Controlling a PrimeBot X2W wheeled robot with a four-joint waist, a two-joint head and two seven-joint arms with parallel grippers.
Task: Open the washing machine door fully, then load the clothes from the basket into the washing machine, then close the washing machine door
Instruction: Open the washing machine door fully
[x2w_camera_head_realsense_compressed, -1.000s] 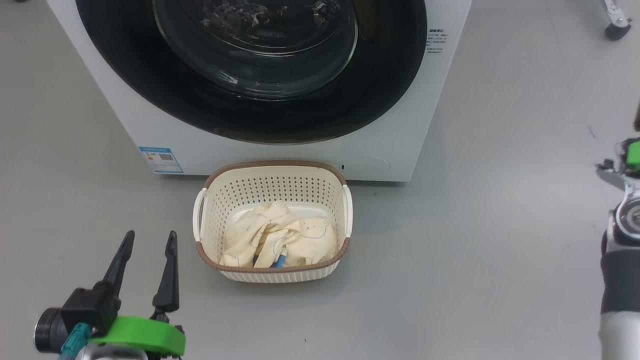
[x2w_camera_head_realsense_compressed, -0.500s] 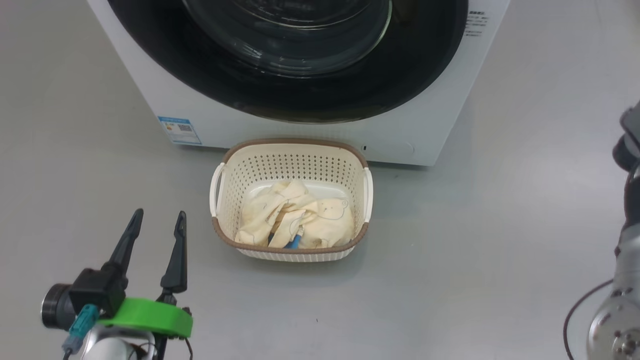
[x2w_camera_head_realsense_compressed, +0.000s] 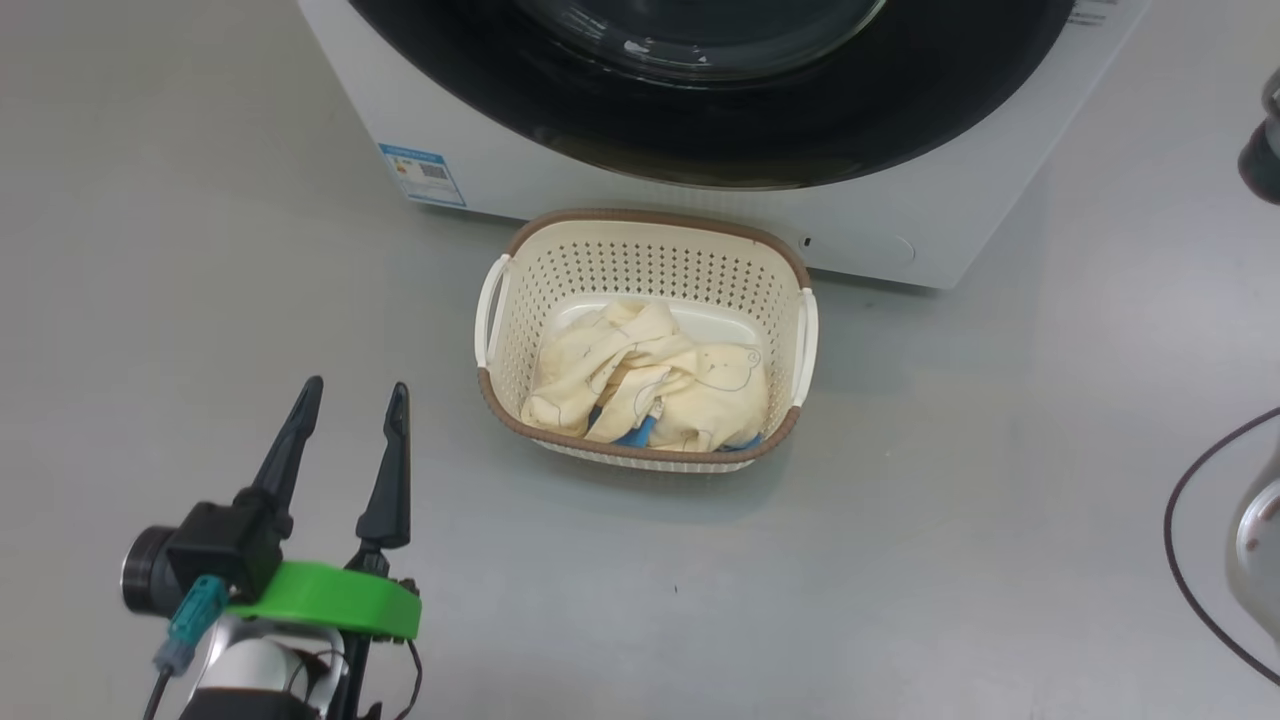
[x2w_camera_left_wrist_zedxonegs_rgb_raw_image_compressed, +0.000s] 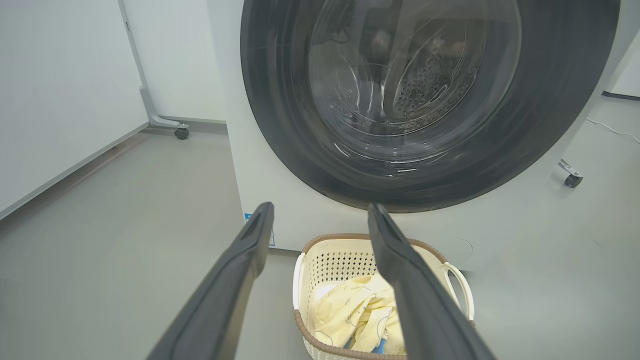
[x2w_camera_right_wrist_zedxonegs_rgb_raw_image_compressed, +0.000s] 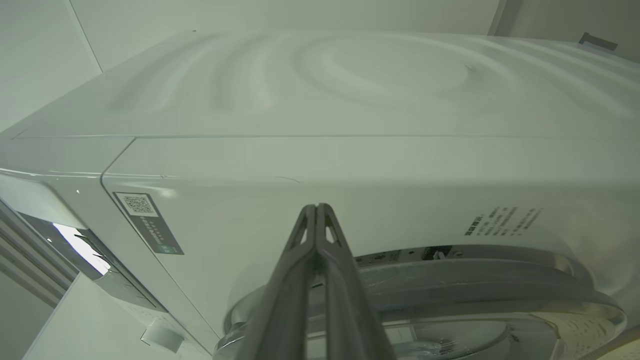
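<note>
Plain grey floor (x2w_camera_head_realsense_compressed: 1000, 520) all round on my head feed, pale walls behind on the wrist feeds. The large round glossy black door (x2w_camera_head_realsense_compressed: 800, 140) with its clear glass bowl window sits shut against the big white front-loading washing machine (x2w_camera_head_realsense_compressed: 480, 170), at twelve o'clock in the head view. Just beside the washer's front, at six o'clock from the door, stands the small cream-white perforated plastic basket (x2w_camera_head_realsense_compressed: 650, 260) with brown rim and white side handles. Inside it lie the pale cream-yellow clothes (x2w_camera_head_realsense_compressed: 690, 385), crumpled in one heap toward the basket's six o'clock side, a bit of blue trim showing. A small blue sticker (x2w_camera_head_realsense_compressed: 422, 174) sits low on the washer, at ten o'clock from the basket. My left tool (x2w_camera_head_realsense_compressed: 356, 384) hovers over the floor at eight o'clock from the basket, apart from it, fingers spread wide and empty. My right tool (x2w_camera_right_wrist_zedxonegs_rgb_raw_image_compressed: 316, 207) has its two fingers pressed together with nothing between them, pointing at the washer's white panel beside the door's edge; I cannot tell whether it touches.
</note>
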